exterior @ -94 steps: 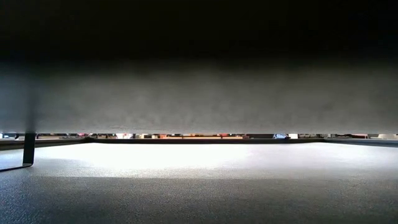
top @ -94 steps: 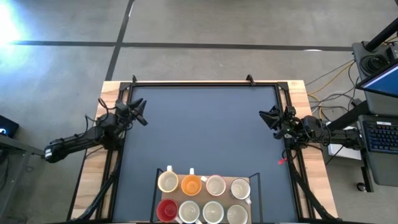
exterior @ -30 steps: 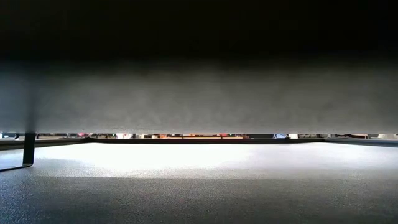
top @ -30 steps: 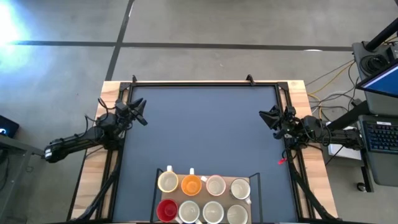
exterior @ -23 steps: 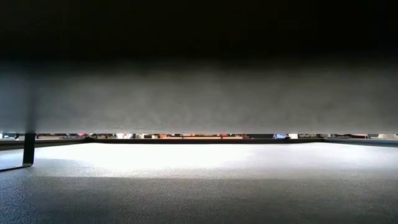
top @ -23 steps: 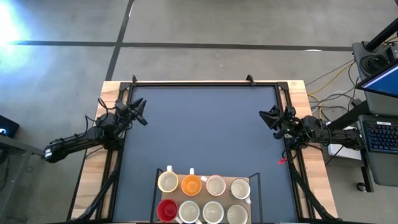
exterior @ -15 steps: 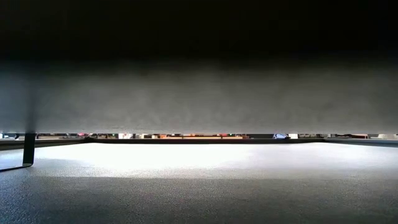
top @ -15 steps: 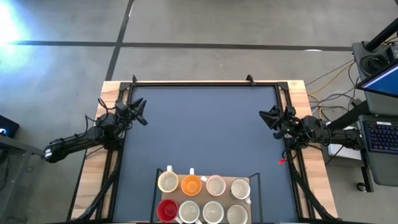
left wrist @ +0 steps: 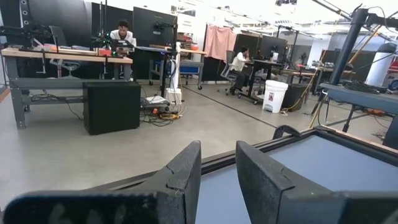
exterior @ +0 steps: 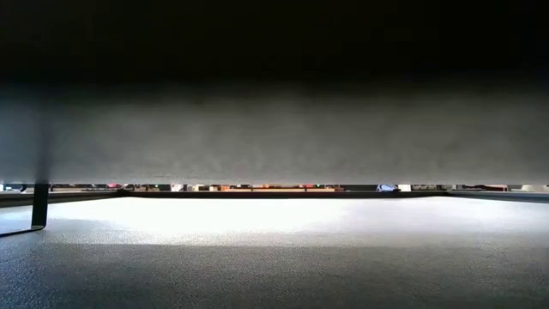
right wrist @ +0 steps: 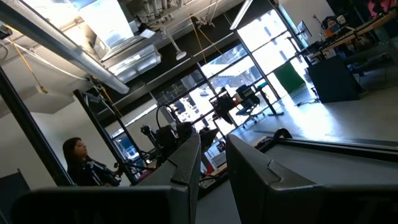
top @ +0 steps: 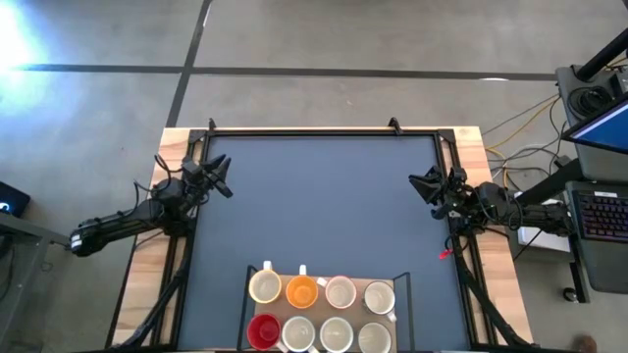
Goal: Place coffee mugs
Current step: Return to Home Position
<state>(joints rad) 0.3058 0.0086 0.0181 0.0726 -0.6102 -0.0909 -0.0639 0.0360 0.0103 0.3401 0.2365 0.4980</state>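
Eight coffee mugs stand upright in two rows in a tray (top: 403,290) at the middle of the table's near edge. The far row has a cream mug (top: 265,286), an orange mug (top: 302,290) and two white mugs (top: 340,292). The near row has a red mug (top: 263,331) and three white mugs (top: 337,334). My left gripper (top: 222,178) hangs by the table's left edge, empty, its fingers nearly together (left wrist: 217,149). My right gripper (top: 424,183) hangs by the right edge, likewise empty with its fingers nearly together (right wrist: 212,140). Both are far from the mugs.
The dark mat (top: 324,206) between the arms is bare up to the far rail (top: 324,130). In the low view a grey, dark-topped mass (exterior: 274,129) close to the camera blocks most of the picture. People sit at desks in the room beyond (left wrist: 122,34), and one shows in the right wrist view (right wrist: 78,162).
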